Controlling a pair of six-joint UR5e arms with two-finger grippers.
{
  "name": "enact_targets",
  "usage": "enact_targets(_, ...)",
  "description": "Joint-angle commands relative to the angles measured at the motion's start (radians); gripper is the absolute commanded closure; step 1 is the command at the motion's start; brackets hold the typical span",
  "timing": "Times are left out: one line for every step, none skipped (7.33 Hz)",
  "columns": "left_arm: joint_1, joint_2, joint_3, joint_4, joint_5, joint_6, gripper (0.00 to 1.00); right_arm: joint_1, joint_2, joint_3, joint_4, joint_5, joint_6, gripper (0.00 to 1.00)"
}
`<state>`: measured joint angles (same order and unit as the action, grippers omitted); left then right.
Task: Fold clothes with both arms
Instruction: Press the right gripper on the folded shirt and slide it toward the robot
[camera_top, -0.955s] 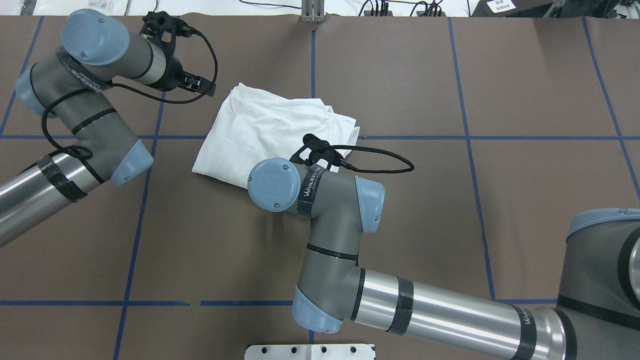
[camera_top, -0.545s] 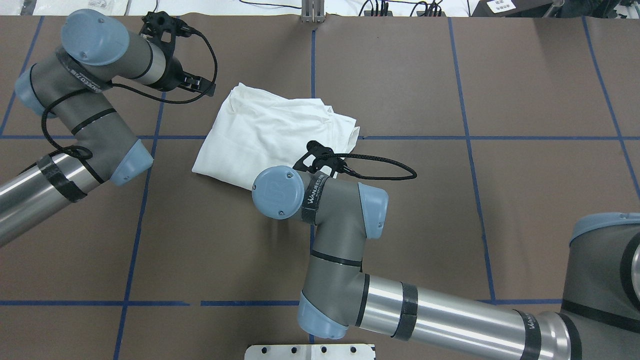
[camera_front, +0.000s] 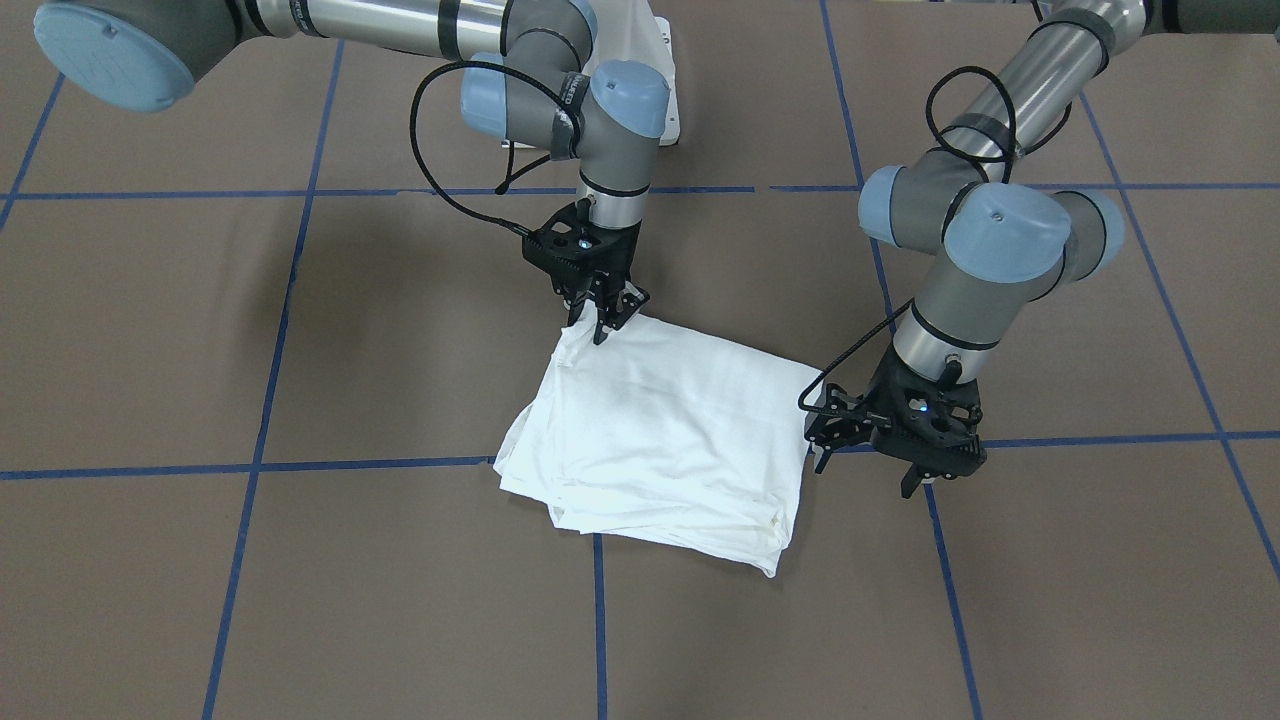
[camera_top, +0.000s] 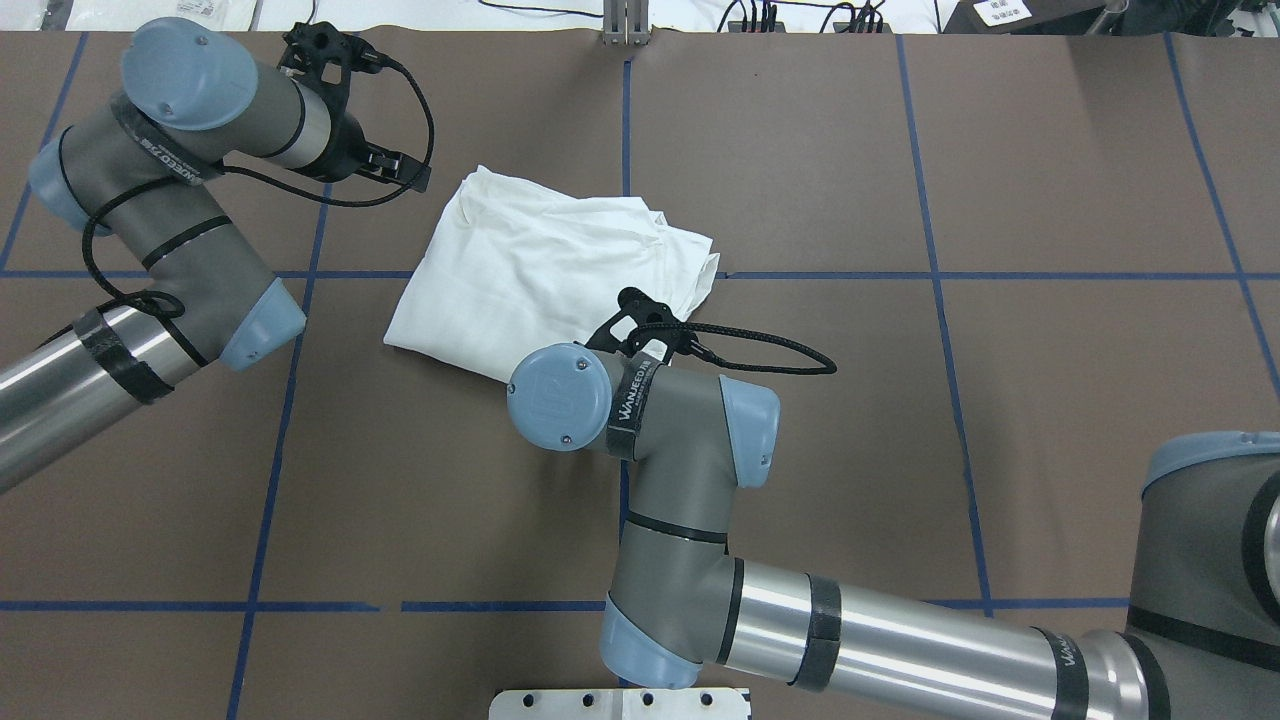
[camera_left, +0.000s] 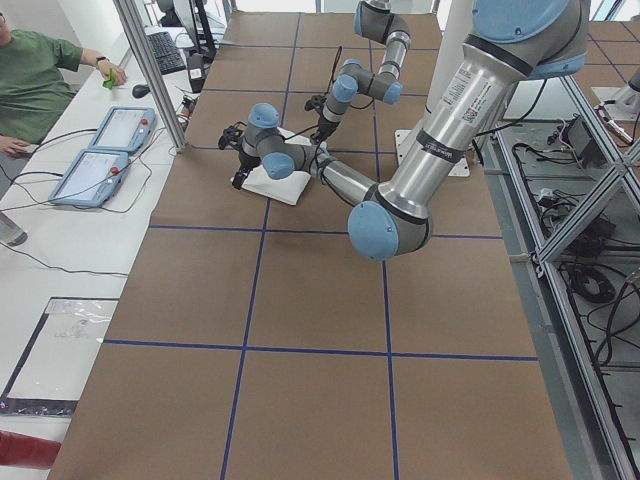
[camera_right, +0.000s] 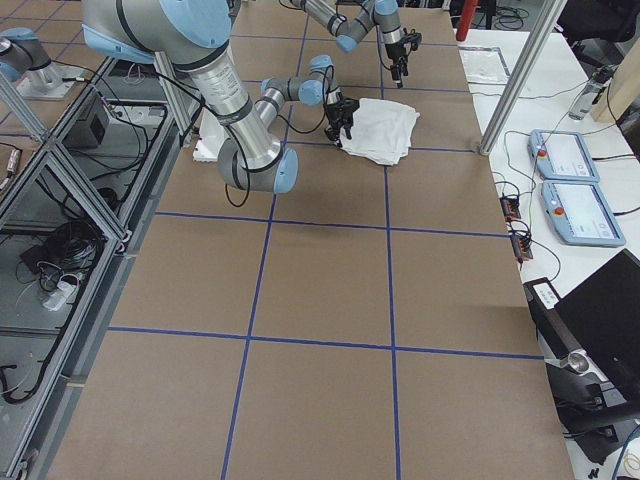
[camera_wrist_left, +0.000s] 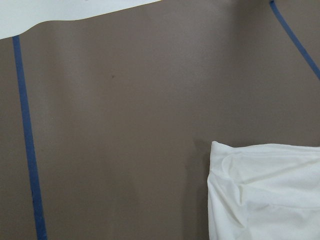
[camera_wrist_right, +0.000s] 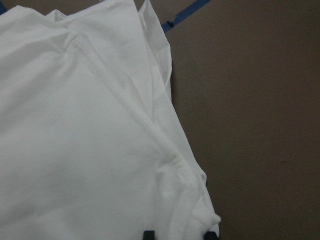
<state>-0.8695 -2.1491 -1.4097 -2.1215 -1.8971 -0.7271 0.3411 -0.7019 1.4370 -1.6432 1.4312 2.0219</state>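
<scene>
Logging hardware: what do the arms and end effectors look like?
Left arm and right arm: silver-grey tubes, light blue joint caps, black lettered straps, looping black cables. Left end effector and right end effector: black, two-fingered.

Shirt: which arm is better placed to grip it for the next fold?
Right, I'd say. The right gripper is down at the corner of the shirt nearest the robot, while the left gripper hangs beside the shirt, off the cloth.

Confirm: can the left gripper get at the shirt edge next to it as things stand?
Probably yes. The left gripper hangs open right beside the shirt, with only bare table around it. The right gripper is at the shirt's corner nearest the robot, out of its path.
</scene>
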Motion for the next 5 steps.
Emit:
enact_targets(0.0,0.0,0.0,0.0,0.0,-0.002,0.0,-0.004,-0.092,0.121,-0.006,-0.012,-0.003,1.0)
enact_targets(0.001,0.0,0.0,0.0,0.0,-0.002,0.0,-0.014,-0.191,0.232,-0.006,-0.011,-0.012,1.0)
enact_targets(0.0,0.001,-0.002,0.0,0.0,-0.005,0.0,-0.016,-0.253,0.29,-0.006,-0.011,-0.021,1.0)
enact_targets(0.0,0.003,-0.006,0.0,0.0,-0.009,0.0,-0.011,-0.26,0.29,-0.006,-0.012,-0.053,1.0)
enact_targets(0.0,0.003,-0.006,0.0,0.0,-0.009,0.0,-0.005,-0.263,0.29,-0.006,-0.014,-0.08,1.0)
